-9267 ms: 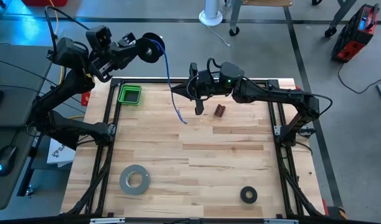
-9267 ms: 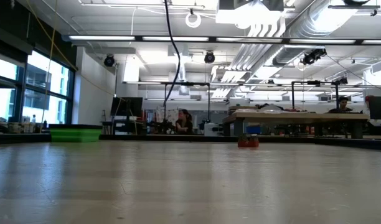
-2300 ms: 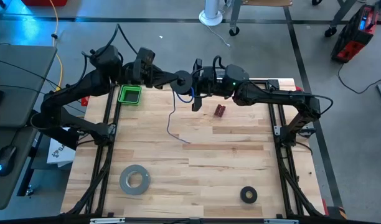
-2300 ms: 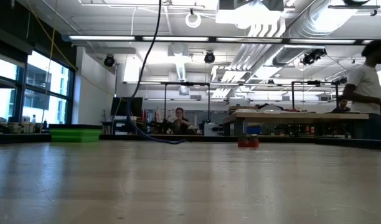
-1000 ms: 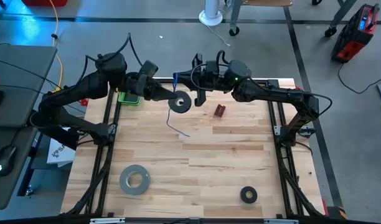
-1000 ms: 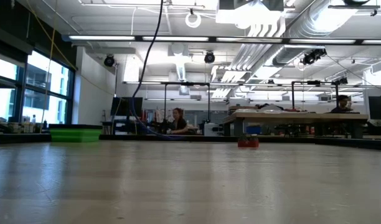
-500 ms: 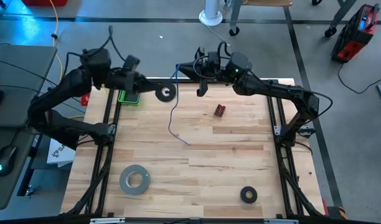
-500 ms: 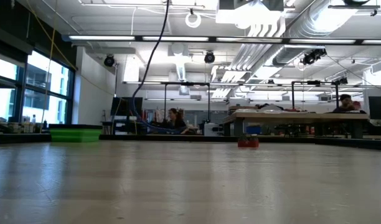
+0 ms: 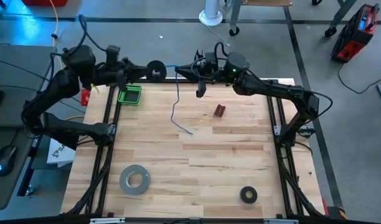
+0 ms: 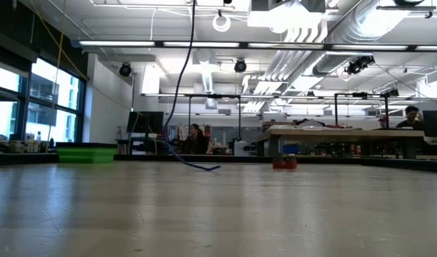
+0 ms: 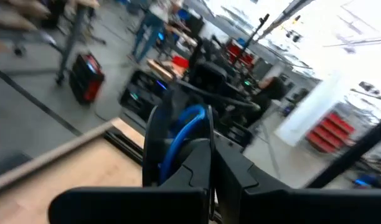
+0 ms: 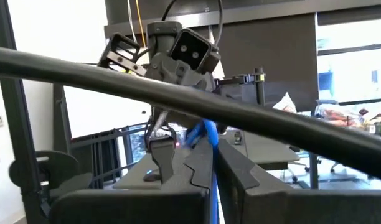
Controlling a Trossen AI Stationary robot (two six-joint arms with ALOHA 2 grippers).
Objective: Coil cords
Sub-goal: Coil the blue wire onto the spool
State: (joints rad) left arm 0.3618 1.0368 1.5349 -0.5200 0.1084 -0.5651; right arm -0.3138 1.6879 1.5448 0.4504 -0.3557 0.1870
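Observation:
The small black spool (image 9: 155, 70), with blue cord wound on it (image 11: 178, 140), is held in my left gripper (image 9: 145, 72) above the table's far left edge. The thin blue cord (image 9: 175, 102) runs from the spool to my right gripper (image 9: 182, 71), which is shut on it just right of the spool. From there it hangs down, and its free end (image 9: 189, 131) lies on the table; the low view shows it too (image 10: 181, 86). Both grippers are high off the table. My left gripper pinches the spool (image 11: 154, 149) between its two fingers (image 11: 200, 163), coming level from the table's left. The spool is lifted clear and shows edge-on past the fingers. My right gripper pinches the blue cord (image 12: 210, 146) between its two fingers, coming level from the table's right. The cord hangs slack below the fingers, its end on the table.
A green bin (image 9: 129, 94) sits at the table's far left corner, and a small red object (image 9: 220, 111) right of the cord's end. A large grey tape roll (image 9: 135, 179) and a black ring (image 9: 248, 195) lie near the front edge.
My left gripper has carried the spool down toward my right gripper, then back toward the table's far left. My right gripper has stayed near the far edge, shut on the cord. The cord's hanging part has swung, its end still on the table.

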